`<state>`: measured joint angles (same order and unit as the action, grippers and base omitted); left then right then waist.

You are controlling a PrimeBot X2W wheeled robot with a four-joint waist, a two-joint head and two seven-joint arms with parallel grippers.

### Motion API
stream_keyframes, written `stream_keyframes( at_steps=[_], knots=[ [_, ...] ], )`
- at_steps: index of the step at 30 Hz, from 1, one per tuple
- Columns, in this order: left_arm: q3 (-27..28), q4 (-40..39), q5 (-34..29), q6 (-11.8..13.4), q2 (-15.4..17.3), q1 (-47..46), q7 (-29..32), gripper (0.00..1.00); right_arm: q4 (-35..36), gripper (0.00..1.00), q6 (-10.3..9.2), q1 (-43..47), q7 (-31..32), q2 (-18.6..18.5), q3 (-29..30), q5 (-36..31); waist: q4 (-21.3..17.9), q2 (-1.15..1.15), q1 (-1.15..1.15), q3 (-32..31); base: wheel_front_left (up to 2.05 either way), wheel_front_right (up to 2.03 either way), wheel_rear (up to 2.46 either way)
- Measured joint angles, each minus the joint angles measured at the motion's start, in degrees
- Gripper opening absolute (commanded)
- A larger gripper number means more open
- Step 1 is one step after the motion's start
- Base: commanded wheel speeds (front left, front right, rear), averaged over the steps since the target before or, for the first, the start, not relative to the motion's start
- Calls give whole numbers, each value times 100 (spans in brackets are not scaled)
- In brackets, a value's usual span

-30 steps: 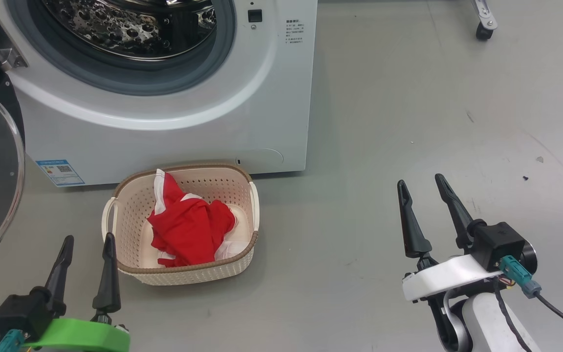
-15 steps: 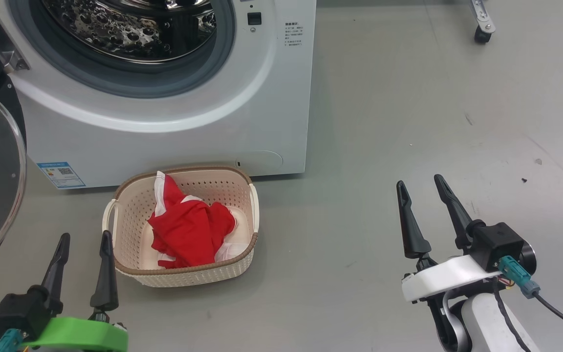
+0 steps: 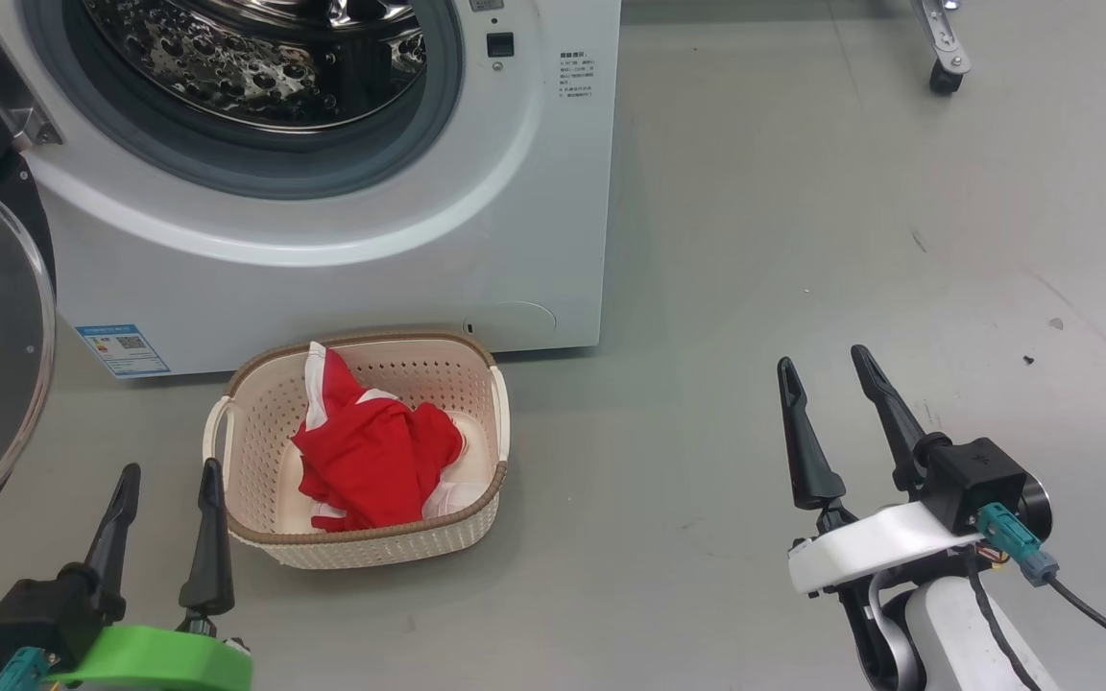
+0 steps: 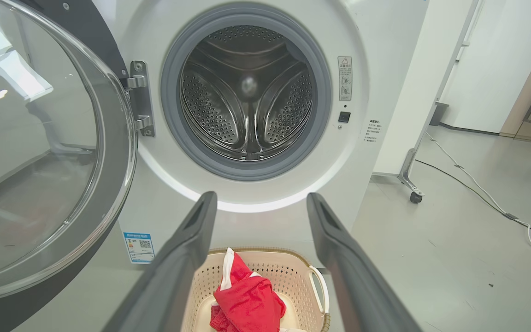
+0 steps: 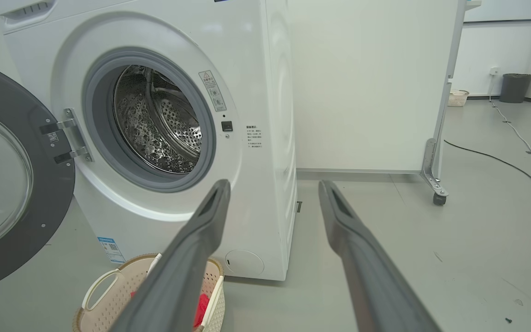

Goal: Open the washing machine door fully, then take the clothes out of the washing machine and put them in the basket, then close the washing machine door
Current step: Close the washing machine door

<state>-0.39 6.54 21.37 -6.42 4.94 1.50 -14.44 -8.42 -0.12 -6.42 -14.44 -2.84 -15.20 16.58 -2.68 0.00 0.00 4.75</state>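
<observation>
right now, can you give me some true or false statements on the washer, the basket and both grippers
1. The bright red garment with white panels lies in the cream perforated plastic basket. True.
2. The round glass door with a glossy black rim is shut against the white front-loading washing machine. False: it stands swung open at the robot's left of the opening.
3. The perforated steel drum looks empty. True.
4. The left gripper grips the basket's handle. False: its fingers are open and hold nothing.
5. The right gripper is open, with nothing between its fingers. True.
</observation>
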Motion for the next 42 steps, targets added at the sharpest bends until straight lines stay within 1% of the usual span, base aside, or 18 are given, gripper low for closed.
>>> stream_keyframes(
  at_steps=[34, 42],
  knots=[
    [45, 7, -127, 0, -9, 6, 0, 100, 3, 100, -1, 0, 0, 0, -2, 29, -17, 0, 0, 11, 0, 0, 0],
    [-10, 16, -140, -1, -13, 5, 0, 100, 13, 100, -2, 2, 0, -1, -5, 44, 33, 0, 0, 30, 0, 0, 0]
  ],
)
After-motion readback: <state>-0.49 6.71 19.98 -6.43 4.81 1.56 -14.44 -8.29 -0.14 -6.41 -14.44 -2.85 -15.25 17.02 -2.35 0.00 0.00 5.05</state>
